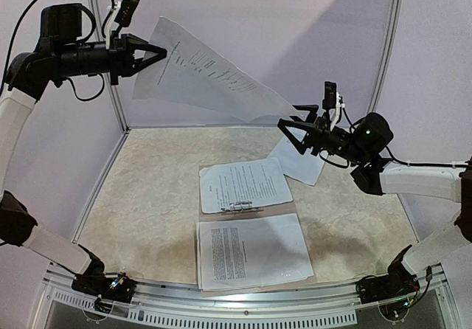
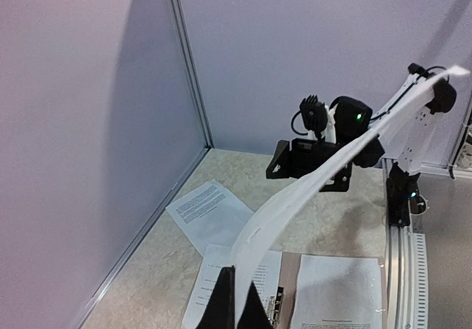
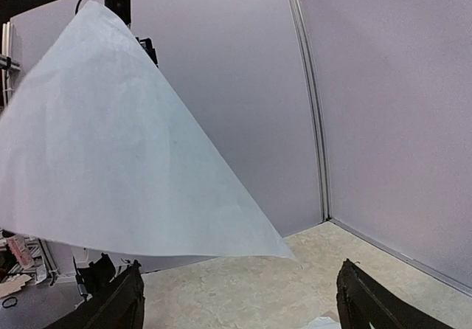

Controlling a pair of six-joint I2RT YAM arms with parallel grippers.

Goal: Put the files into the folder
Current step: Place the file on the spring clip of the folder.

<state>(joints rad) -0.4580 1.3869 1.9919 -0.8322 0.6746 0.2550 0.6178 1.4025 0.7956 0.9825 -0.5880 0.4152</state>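
Observation:
High at the upper left, my left gripper (image 1: 165, 52) is shut on the edge of one white printed sheet (image 1: 214, 78), which sags down to the right. Its low corner hangs between the fingers of my right gripper (image 1: 290, 136), which stands wide open. The left wrist view shows that sheet (image 2: 317, 178) curving away from the closed fingers (image 2: 221, 303). In the right wrist view the sheet (image 3: 110, 159) hangs ahead of the gripper (image 3: 243, 299). The tan folder (image 1: 284, 209) lies open on the table, one file (image 1: 243, 185) on its far half and another (image 1: 251, 251) on its near half.
A further white sheet (image 1: 302, 163) lies on the marbled table under the right gripper. A metal clip (image 1: 240, 207) sits at the folder's fold. Pale walls close in the left, back and right sides, and a metal rail (image 1: 243, 299) runs along the near edge.

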